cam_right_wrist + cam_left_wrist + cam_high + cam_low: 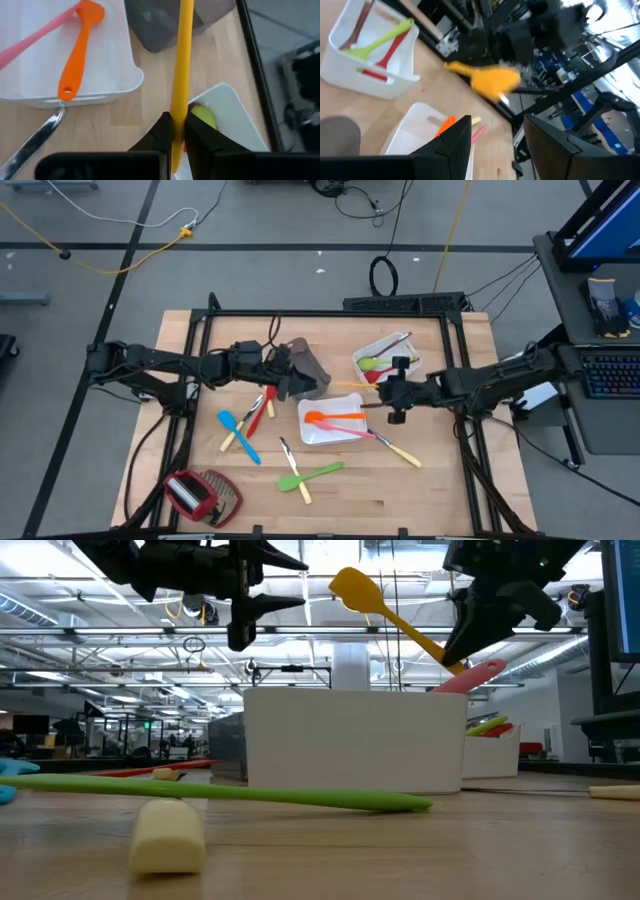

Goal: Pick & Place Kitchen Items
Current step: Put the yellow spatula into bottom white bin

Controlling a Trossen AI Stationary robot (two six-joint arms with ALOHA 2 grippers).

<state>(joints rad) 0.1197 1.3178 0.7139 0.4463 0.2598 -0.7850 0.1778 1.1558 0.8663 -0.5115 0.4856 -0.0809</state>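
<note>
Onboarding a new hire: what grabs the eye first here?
The yellow spatula, clamped in the right gripper and held in the air between the two white trays. Next, the left gripper, jaws open, over the grey tray. Then the loose utensils on the table, including a green spatula.

yellow spatula [181, 60], orange spatula [77, 50], white tray [30, 75]

Pale wood table [450, 480], glossy yellow spatula [181, 60]
</note>
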